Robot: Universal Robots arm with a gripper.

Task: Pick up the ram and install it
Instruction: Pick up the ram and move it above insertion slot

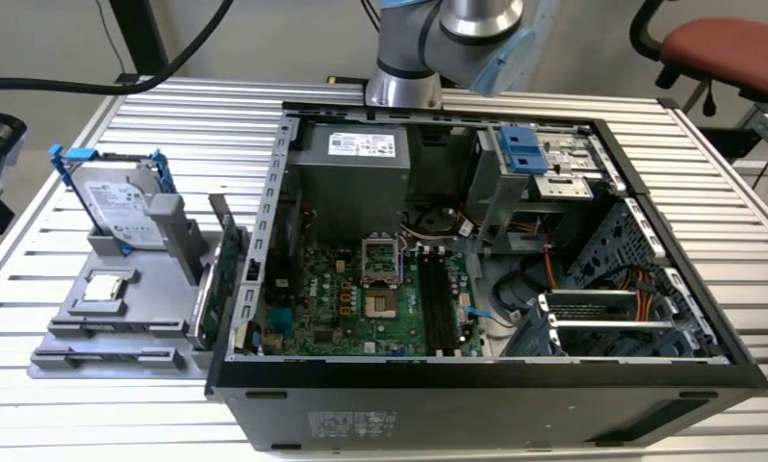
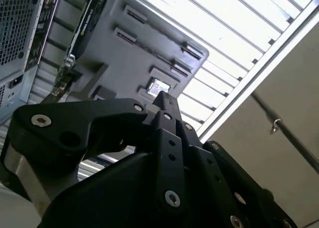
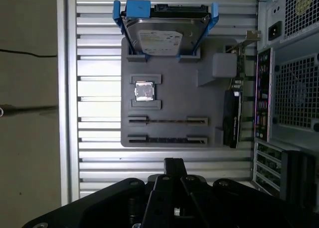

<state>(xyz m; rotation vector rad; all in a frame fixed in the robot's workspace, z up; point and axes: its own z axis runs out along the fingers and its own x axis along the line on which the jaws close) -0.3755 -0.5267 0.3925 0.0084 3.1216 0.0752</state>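
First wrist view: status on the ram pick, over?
Gripper shut, empty, hovering clear of the grey tray. Ram in its tray holder, untouched. Nothing between them.

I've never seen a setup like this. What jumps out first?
An open computer case fills the middle of the exterior view, its green motherboard exposed. On the exterior view's left, a grey tray holds a hard drive in a blue frame. In the first wrist view the black gripper hovers over the table beside that tray.

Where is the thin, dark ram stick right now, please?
In the first wrist view the ram sits in the grey holder tray, in the slot farthest from the silver hard drive.
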